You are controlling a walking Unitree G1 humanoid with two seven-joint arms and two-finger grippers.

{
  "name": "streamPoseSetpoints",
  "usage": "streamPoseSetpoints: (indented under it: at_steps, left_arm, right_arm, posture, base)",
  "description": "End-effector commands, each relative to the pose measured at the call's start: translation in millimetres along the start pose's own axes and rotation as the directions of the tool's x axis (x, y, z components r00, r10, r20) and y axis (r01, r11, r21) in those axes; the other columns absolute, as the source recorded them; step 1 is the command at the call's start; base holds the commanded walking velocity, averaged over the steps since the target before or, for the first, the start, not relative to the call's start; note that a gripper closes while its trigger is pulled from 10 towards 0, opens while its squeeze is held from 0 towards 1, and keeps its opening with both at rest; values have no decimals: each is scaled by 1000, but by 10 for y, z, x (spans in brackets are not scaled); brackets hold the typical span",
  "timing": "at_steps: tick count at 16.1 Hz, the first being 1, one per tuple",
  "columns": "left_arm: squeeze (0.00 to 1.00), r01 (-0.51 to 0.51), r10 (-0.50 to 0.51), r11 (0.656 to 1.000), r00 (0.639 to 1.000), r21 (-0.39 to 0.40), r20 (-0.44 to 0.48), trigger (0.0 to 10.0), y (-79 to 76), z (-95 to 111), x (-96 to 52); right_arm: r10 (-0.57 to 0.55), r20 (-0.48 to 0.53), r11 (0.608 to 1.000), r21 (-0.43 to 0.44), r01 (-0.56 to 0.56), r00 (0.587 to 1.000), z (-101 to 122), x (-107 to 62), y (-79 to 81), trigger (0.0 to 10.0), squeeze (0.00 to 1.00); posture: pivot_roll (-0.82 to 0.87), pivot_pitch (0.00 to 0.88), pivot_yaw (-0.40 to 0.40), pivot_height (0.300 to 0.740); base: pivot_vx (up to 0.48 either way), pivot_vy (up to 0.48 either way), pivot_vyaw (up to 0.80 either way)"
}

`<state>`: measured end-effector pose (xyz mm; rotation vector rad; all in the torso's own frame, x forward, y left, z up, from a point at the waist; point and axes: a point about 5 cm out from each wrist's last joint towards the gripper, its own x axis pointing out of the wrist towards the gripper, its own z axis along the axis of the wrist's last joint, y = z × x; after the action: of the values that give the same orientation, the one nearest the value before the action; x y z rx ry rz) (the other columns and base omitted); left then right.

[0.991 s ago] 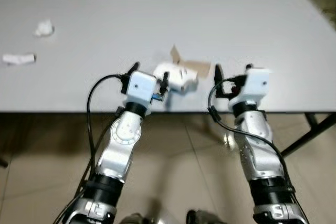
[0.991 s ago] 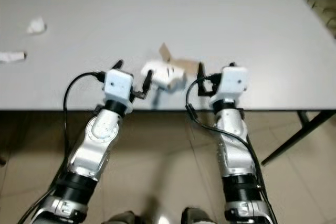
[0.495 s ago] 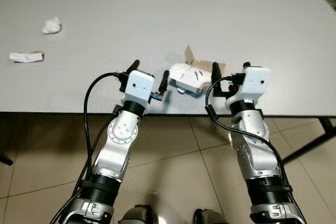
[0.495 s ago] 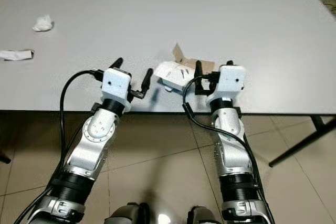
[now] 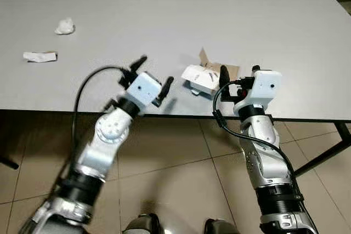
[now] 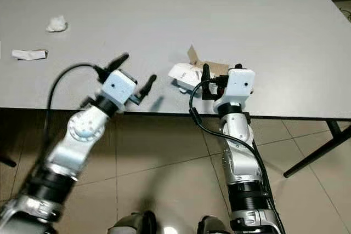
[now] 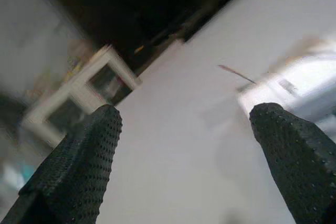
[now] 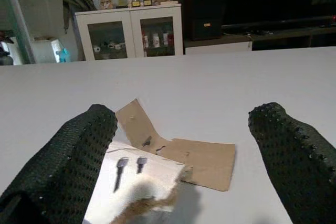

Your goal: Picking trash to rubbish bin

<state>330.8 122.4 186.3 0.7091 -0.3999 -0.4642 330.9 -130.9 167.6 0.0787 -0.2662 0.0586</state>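
Cardboard trash, a torn white-faced box [image 5: 202, 75], sits at the near table [image 5: 274, 31] edge, unheld. Right gripper [image 8: 184, 171] hovers low just to the right of it, fingers wide apart, one finger [image 5: 224, 75] touching or nearly at the box. Left gripper [image 5: 152, 73] is tilted off to the side, also spread wide, empty. Step looks like pre-grasp; next move calls for left to turn towards the box while right stays put. Farther left: paper scrap [image 5: 39, 56] and crumpled tissue [image 5: 64, 26] wait. No bin visible.

Both grippers [image 5: 152, 73] [image 5: 237, 76] raised, fingers spread
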Motion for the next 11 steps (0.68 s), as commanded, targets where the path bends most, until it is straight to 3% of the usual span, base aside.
streamPoseSetpoints:
  at_steps: [1, 3, 6, 8, 11]
  left_arm:
    - [0, 97, -101, 990, 994, 97, 34, 10000, -55, 72, 19]
    - [0, 237, -251, 953, 967, 188, 50, 10000, -49, 88, -27]
    - [0, 423, -442, 882, 895, 206, 53, 10000, -137, 67, -114]
    - [0, 481, -503, 850, 863, 216, 55, 10000, -184, 65, -135]
    - [0, 504, -528, 836, 847, 218, 67, 10000, -212, 60, -105]
  right_arm:
    - [-6, -14, 1000, 0, 6, 1000, -40, -15, -5, 10000, 0]
    - [-4, -16, 1000, 2, 4, 1000, -46, -11, 7, 10000, 0]
    - [0, -15, 1000, 4, 0, 1000, -54, -15, 29, 10000, 0]
    - [0, -15, 1000, 4, 0, 1000, -56, -16, 31, 10000, 0]
    - [-4, -12, 1000, 2, 4, 1000, -56, -12, 29, 10000, 0]
  posture:
    - [3, 168, 25, 740]
    - [5, 160, 35, 740]
    - [-3, 150, 43, 740]
    - [-6, 144, 46, 740]
    - [-12, 139, 52, 740]
  base:
    - [0, 0, 0]
    - [0, 0, 0]
    - [0, 0, 0]
    - [0, 0, 0]
    - [0, 0, 0]
